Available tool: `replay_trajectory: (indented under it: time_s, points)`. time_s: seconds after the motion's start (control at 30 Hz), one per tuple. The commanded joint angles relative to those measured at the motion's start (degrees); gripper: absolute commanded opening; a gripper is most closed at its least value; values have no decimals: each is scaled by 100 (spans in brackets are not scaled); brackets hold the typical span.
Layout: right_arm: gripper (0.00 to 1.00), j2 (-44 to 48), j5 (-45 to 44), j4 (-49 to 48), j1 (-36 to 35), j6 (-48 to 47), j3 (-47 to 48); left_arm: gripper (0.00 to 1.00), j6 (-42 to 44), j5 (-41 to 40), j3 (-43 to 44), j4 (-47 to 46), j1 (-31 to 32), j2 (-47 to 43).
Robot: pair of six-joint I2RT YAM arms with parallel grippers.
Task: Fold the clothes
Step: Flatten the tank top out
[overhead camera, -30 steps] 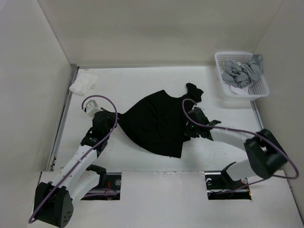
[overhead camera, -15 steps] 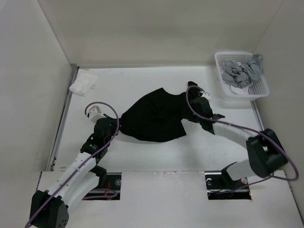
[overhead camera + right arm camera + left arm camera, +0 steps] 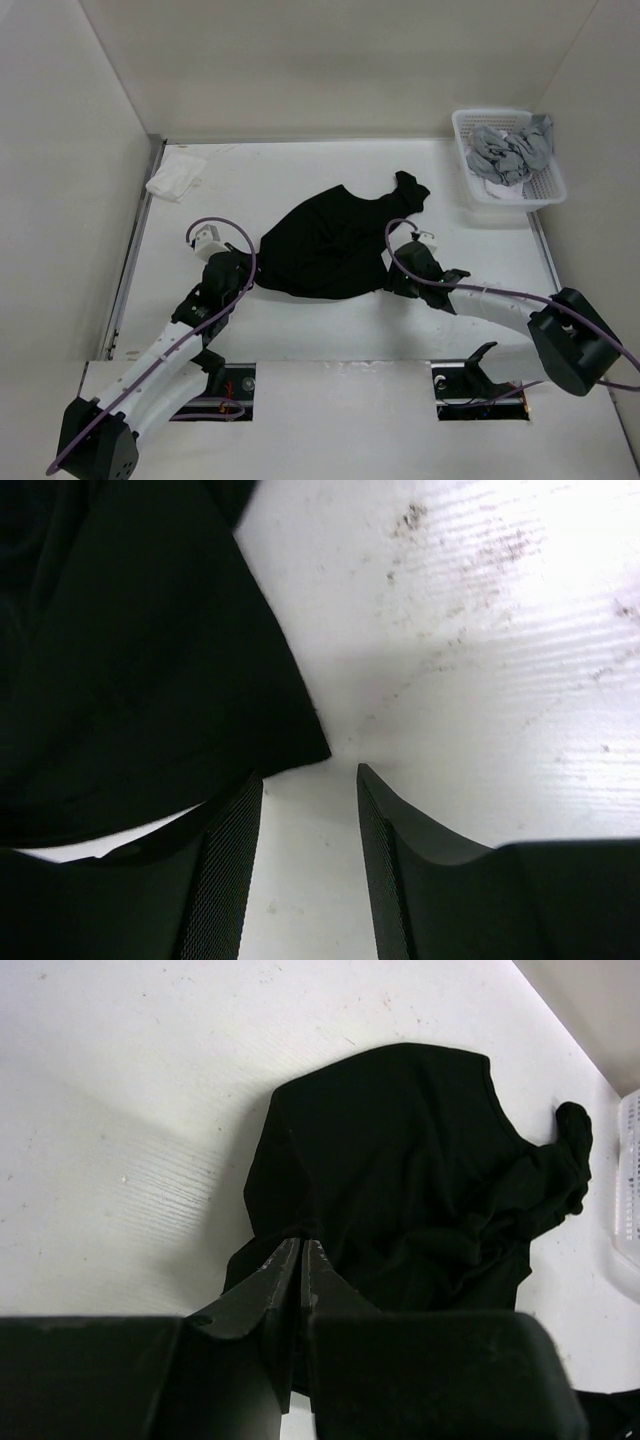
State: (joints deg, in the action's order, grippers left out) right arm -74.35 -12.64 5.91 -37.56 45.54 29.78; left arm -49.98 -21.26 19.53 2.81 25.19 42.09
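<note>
Left fingers pinch crumpled black clothes | right fingers parted

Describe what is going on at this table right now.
A black garment lies bunched on the table, partway through folding. The left claw is shut on its left edge. The right claw is open above bare table at the garment's near right corner, holding nothing. No neat fold shows yet. A basket of grey clothes sits far right.
</note>
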Motion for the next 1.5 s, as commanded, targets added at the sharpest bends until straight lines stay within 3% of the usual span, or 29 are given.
replay_trajectory:
  time_s: [0.0,0.3,0.43,0.57,0.67,0.8,0.93,1.2,1.37,1.47]
  points:
    - [45,-308,-63,-143,-27,122,177,3,-3,-98,-72,-202,25,-69]
    - [33,-572,156,-143,183,-54,353,3,41,-45,16,-316,-54,36]
    - [13,-468,210,-300,280,-19,239,3,49,-89,60,-413,-71,37]
    - [3,444,-149,-433,228,-1,89,3,23,-98,279,-404,-98,-51]
    - [1,1727,-466,171,8,-36,378,2,-3,-133,586,-352,-107,-262]
    - [0,3325,-1097,1453,-421,-325,1526,1,-12,-439,1253,-333,77,-700]
    - [0,3927,-1784,2009,-1071,-791,2924,1,171,-888,2087,-430,341,-860]
    - [0,3085,-3550,2432,-2794,-2503,6229,1,1050,-1320,4100,-1177,658,-685]
    - [0,2558,-4263,1696,-3752,-3892,7453,1,1586,-1381,5155,-1388,676,-325]
    - [0,2233,-4352,1028,-3886,-4710,7692,1,1771,-1399,5569,-1397,614,-26]
